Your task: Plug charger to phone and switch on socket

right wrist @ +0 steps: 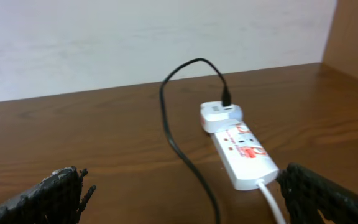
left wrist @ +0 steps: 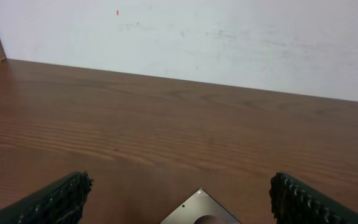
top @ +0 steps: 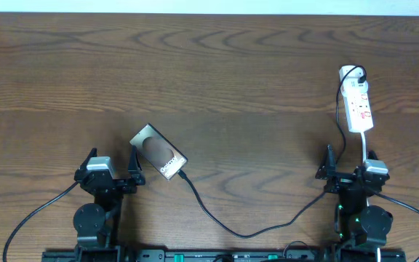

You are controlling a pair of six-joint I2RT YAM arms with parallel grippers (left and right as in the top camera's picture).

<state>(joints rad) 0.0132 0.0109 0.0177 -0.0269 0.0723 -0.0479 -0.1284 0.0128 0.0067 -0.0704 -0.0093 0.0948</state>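
Note:
The phone (top: 158, 151) lies flat and slanted on the table, bronze face up; only its far corner shows in the left wrist view. The charger's thin black cable (top: 246, 233) loops from the phone's lower right end across to the socket (top: 358, 102), a white power strip at the right. Its tip lies at the phone's end; I cannot tell if it is inserted. My left gripper (top: 113, 157) stands open just left of the phone. My right gripper (top: 349, 156) is open just below the socket (right wrist: 244, 152), with nothing between its fingers (right wrist: 319, 194).
A white adapter (right wrist: 220, 116) sits in the socket's far end with the black cable (right wrist: 178, 146) entering it. The socket's white cord (right wrist: 271, 199) runs toward my right arm. A pale wall rises behind the table's far edge (left wrist: 185, 81).

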